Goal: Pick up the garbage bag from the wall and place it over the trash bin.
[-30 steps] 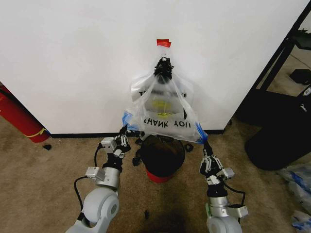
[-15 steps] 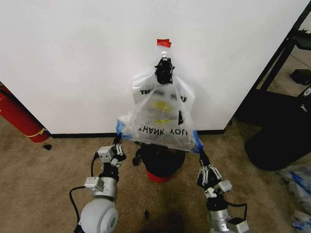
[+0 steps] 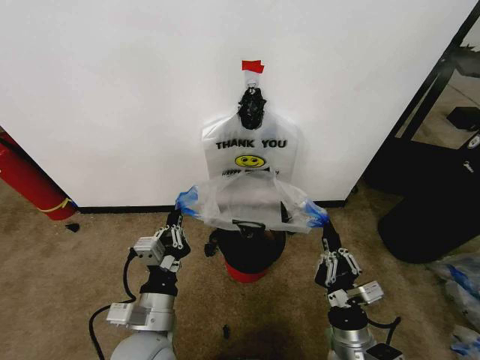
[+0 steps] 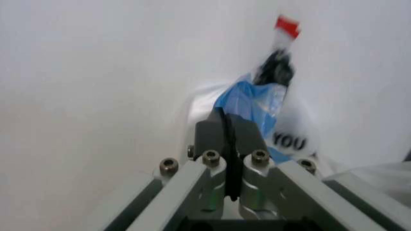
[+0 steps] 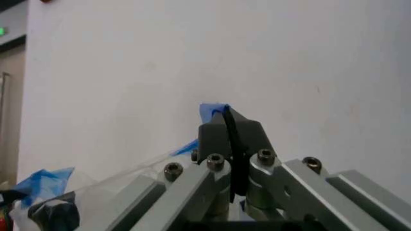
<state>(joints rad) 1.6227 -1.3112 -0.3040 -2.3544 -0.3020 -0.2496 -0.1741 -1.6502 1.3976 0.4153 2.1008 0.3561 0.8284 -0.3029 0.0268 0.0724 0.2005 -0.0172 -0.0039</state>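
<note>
The see-through garbage bag [image 3: 251, 204] is stretched flat between my two grippers, just above the trash bin [image 3: 251, 247], a black bucket with a red base. My left gripper [image 3: 178, 215] is shut on the bag's blue left corner [image 3: 187, 199]. My right gripper [image 3: 325, 231] is shut on the blue right corner [image 3: 315, 217]. In the left wrist view the shut fingers [image 4: 228, 132] pinch blue plastic [image 4: 247, 101]. The right wrist view has the shut fingers [image 5: 230, 126] with a blue edge [image 5: 211, 109] above them. The white wall [image 3: 112, 90] stands behind.
A smooth white THANK YOU bag [image 3: 251, 146] hangs from a black clip [image 3: 251, 107] under red tape [image 3: 253, 66]. A red fire extinguisher [image 3: 26, 180] leans at the left. Black furniture [image 3: 431, 195] stands at the right, with plastic bags [image 3: 459, 289] on the carpet.
The garbage bag's top has come off the clip and dropped, so it now lies level between the grippers. Both grippers have drawn back from the wall. The THANK YOU bag is uncovered.
</note>
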